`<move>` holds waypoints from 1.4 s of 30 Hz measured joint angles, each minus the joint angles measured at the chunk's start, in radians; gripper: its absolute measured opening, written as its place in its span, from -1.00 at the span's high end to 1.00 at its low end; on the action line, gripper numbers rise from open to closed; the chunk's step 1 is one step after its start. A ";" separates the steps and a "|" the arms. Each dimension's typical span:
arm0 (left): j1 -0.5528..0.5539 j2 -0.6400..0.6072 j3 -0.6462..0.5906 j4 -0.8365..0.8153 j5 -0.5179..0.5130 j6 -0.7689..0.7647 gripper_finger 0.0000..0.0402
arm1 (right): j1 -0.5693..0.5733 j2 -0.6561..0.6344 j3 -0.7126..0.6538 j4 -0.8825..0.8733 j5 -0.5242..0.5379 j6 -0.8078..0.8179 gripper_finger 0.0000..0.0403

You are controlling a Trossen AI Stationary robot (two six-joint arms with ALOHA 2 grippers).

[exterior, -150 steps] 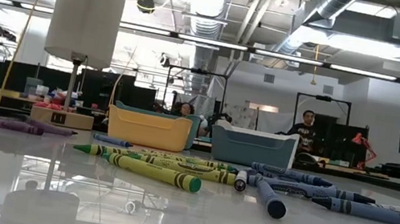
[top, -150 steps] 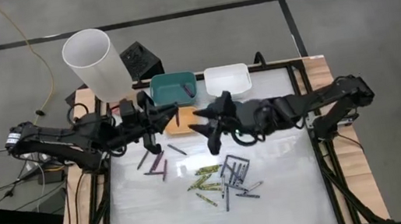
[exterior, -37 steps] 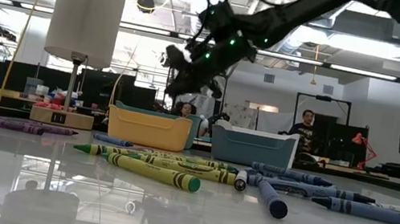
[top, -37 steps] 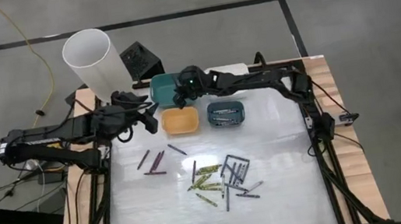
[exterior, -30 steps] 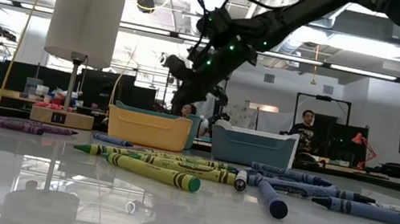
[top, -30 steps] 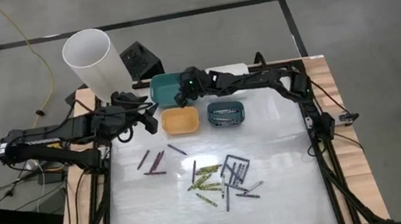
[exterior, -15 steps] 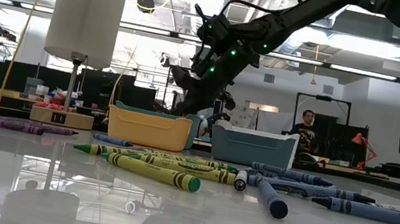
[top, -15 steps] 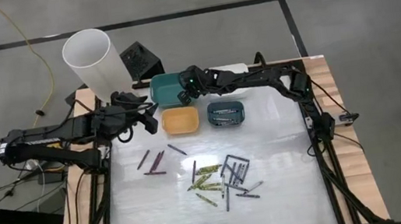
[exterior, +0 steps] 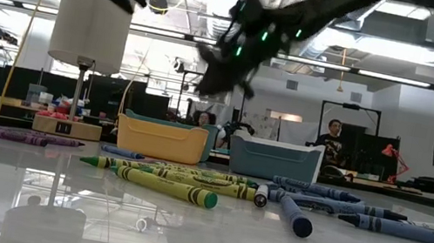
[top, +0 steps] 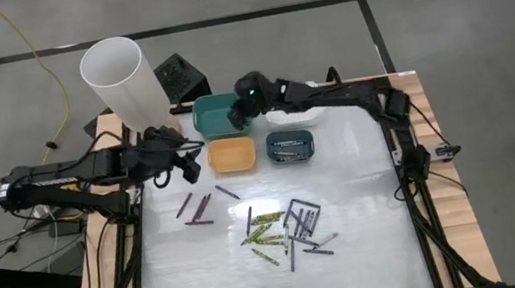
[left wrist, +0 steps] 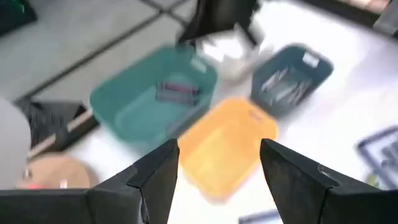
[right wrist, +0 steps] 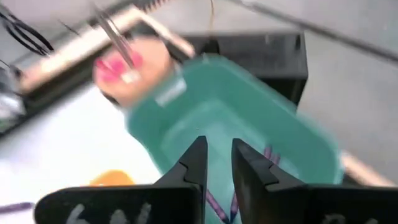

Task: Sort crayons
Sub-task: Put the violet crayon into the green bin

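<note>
While the right gripper (top: 237, 117) hangs over the green bin (top: 207, 106) with a narrow gap between its fingers (right wrist: 194, 160) and nothing visibly held, a purple crayon (left wrist: 177, 91) lies in that bin beneath it. The left gripper (top: 185, 157), spread wide and empty, waits by the yellow bin (top: 231, 154). Loose purple crayons (top: 198, 209) lie on the table (top: 365, 189) just past it, long axes running roughly away from it, so the left arm looks nearer.

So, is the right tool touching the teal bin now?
Apart. In the right wrist view the right tool hangs above the teal bin, with the bin floor visible between and beyond its fingers; the low view also shows it high above the bins.
</note>
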 joint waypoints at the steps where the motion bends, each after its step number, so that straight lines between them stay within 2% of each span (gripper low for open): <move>1: 0.000 0.007 0.000 -0.030 0.012 -0.026 -0.08 | 0.002 -0.032 0.000 -0.007 0.000 -0.011 0.66; 7: -0.025 0.107 -0.001 -0.188 0.076 -0.195 -0.08 | 0.015 -0.269 0.000 -0.043 0.002 -0.076 0.66; 12: -0.100 0.237 -0.001 -0.193 0.095 -0.268 -0.08 | 0.049 -0.469 0.003 -0.087 0.014 -0.081 0.66; 17: -0.191 0.349 -0.001 -0.203 0.209 -0.312 -0.08 | 0.123 -0.620 0.003 -0.197 0.088 -0.085 0.66; 20: -0.243 0.382 -0.001 -0.203 0.240 -0.341 -0.08 | 0.180 -0.688 0.003 -0.287 0.114 -0.079 0.66; 25: -0.276 0.385 -0.012 -0.163 0.252 -0.387 -0.08 | 0.310 -0.759 0.002 -0.354 0.113 -0.042 0.66; 30: -0.259 0.360 -0.112 -0.098 0.335 -0.416 -0.08 | 0.445 -0.798 0.002 -0.367 0.120 -0.024 0.66; 36: -0.210 0.313 -0.230 -0.113 0.395 -0.522 -0.08 | 0.568 -0.804 0.002 -0.373 0.242 -0.026 0.66; 39: -0.204 0.279 -0.245 -0.115 0.386 -0.546 -0.08 | 0.595 -0.794 0.002 -0.374 0.246 -0.026 0.66; 42: -0.204 0.251 -0.241 -0.119 0.332 -0.553 -0.08 | 0.607 -0.782 0.002 -0.374 0.246 -0.027 0.66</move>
